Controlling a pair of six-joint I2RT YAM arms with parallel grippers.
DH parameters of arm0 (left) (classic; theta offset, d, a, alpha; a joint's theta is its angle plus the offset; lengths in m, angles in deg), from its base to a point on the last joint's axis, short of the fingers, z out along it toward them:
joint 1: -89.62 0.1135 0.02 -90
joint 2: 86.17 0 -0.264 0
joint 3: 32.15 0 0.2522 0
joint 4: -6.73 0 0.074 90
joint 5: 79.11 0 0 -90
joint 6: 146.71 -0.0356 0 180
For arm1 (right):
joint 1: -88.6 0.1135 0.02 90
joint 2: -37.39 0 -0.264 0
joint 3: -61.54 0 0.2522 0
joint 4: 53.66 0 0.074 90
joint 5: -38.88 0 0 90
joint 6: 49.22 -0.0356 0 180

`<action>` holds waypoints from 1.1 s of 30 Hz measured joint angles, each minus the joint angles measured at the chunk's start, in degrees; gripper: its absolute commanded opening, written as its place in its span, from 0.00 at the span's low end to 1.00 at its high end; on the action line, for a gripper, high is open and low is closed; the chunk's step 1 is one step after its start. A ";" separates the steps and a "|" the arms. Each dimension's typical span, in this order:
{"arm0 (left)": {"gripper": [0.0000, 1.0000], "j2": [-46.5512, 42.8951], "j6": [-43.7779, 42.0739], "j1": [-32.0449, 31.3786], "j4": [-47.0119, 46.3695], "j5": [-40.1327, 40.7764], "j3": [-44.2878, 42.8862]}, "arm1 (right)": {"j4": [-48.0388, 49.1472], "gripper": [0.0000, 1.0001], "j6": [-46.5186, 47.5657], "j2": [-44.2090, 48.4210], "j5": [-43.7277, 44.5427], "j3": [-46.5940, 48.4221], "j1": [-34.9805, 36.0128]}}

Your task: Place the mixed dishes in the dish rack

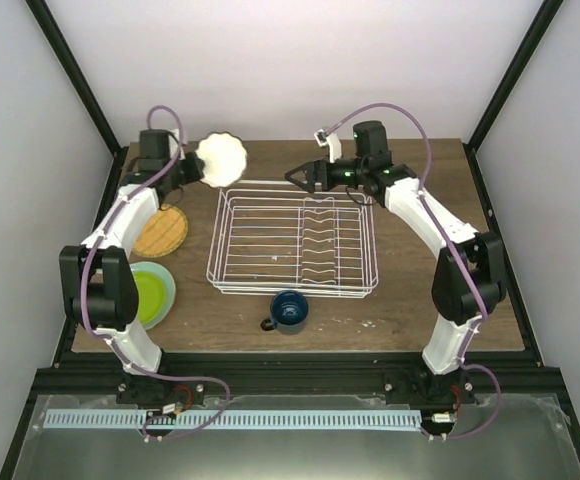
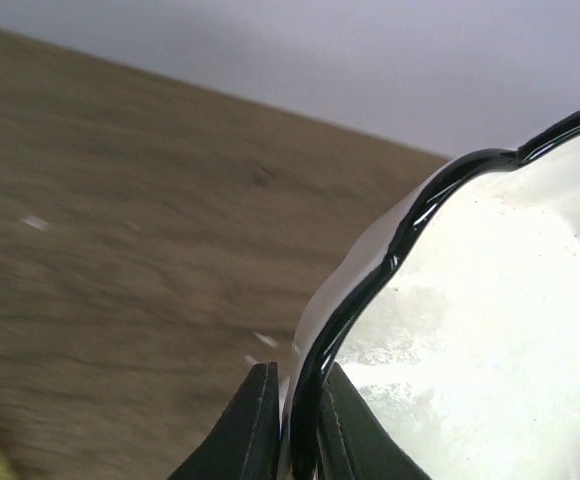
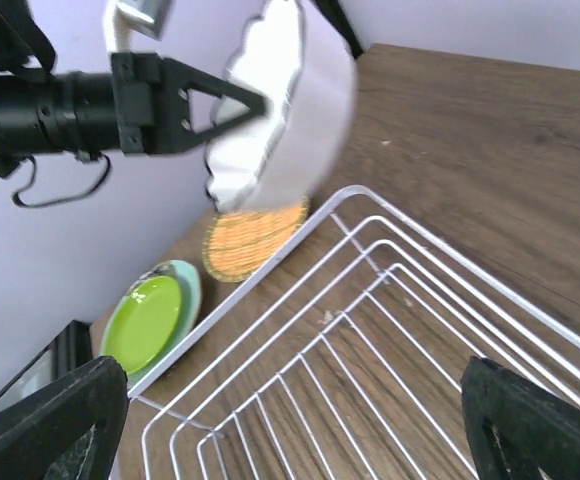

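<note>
My left gripper is shut on the rim of the cream scalloped-rim bowl and holds it tilted in the air beyond the far left corner of the white wire dish rack. In the left wrist view the fingers pinch the bowl's dark-edged rim. My right gripper is open and empty above the rack's far edge; its view shows the rack, the bowl and the left gripper. The dark blue mug stands in front of the rack. The lime-green dish lies on the mint-green plate.
A flat round tan-orange woven plate lies left of the rack, also in the right wrist view. The lime-green dish and mint plate show there too. Black frame posts stand at the table's far corners.
</note>
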 measured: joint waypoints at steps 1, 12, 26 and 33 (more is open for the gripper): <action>0.00 -0.52 0.17 -1.42 -0.04 -0.59 1.11 | 0.76 0.93 -0.09 -0.55 -1.22 0.15 0.31; 0.00 -7.93 3.63 -9.07 0.07 -4.26 13.00 | 6.01 0.95 -1.90 -6.62 -9.62 0.35 1.25; 0.00 -12.98 6.78 -10.60 -1.40 -5.09 18.10 | 6.84 0.94 -3.87 -12.46 -16.85 3.37 4.24; 0.00 -12.98 7.56 -11.06 -2.23 -6.01 18.58 | 7.43 0.80 -4.48 -12.50 -18.53 3.37 5.62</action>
